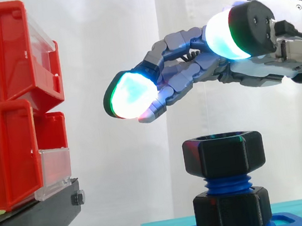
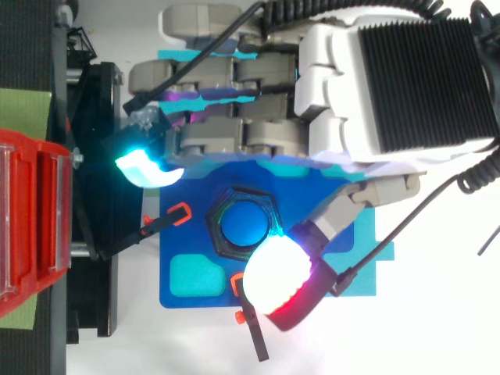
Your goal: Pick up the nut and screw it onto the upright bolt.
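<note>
The hand (image 1: 201, 69) hovers just above the nut (image 1: 224, 158), fingers loosely spread and holding nothing. The nut sits on top of the upright blue bolt (image 1: 227, 184), with bare thread beneath it and a second black nut (image 1: 231, 209) lower down by the blue base (image 2: 183, 246).

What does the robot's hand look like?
The hand has grey, chunky segmented fingers on a white shell with a black ribbed block on its back. Its fingertips are thick rounded pads glowing white, cyan, green and red.
</note>
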You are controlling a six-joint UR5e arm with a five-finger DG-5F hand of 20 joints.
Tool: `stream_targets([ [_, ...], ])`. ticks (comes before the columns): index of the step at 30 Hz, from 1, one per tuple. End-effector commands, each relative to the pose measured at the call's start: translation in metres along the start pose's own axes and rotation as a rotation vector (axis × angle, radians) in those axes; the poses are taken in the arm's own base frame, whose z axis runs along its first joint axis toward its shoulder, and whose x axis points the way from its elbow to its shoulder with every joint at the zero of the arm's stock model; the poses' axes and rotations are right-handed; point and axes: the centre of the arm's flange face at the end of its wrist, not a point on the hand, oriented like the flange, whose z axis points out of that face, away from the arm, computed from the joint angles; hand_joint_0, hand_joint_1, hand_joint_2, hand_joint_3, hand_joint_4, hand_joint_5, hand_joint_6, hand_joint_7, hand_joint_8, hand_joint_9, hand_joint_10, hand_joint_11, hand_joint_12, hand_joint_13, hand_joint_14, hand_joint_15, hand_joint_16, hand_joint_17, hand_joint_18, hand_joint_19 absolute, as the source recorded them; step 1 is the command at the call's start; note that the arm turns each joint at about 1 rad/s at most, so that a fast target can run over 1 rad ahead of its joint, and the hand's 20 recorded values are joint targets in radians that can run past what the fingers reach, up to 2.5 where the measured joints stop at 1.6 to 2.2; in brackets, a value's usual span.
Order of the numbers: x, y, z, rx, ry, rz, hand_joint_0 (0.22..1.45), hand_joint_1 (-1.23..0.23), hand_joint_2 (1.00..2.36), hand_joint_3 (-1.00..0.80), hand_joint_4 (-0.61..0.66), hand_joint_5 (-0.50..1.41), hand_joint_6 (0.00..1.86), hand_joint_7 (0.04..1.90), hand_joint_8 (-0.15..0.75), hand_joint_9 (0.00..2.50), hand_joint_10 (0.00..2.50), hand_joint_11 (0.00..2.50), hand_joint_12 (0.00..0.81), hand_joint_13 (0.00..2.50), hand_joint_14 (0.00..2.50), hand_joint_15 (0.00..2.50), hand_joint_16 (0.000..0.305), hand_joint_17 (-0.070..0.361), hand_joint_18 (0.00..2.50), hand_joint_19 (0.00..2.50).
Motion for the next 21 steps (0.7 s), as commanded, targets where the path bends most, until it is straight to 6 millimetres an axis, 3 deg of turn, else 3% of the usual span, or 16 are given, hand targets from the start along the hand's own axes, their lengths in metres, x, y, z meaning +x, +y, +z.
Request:
stream_targets([
  [1, 0.003, 0.007, 0.002, 0.007, 0.009, 0.006, 0.47, -0.12, 1.0, -0.5, 0.21, -0.15, 0.5, 0.65, 0.21, 0.54, 0.0, 0.0, 0.292, 0.25, 0.0, 0.0, 0.035, 0.078, 0.0, 0.0],
  [7, 0.013, 0.017, 0.004, 0.004, 0.031, 0.013, 0.47, -0.11, 1.0, -0.5, 0.22, -0.14, 0.5, 0.67, 0.215, 0.54, 0.0, 0.0, 0.295, 0.24, 0.0, 0.0, 0.035, 0.079, 0.0, 0.0],
  [21, 0.025, 0.023, -0.005, 0.008, 0.137, 0.029, 0.48, -0.12, 1.0, -0.5, 0.25, -0.11, 0.5, 0.94, 0.25, 0.58, 0.0, 0.0, 0.283, 0.3, 0.0, 0.0, 0.032, 0.072, 0.0, 0.0],
])
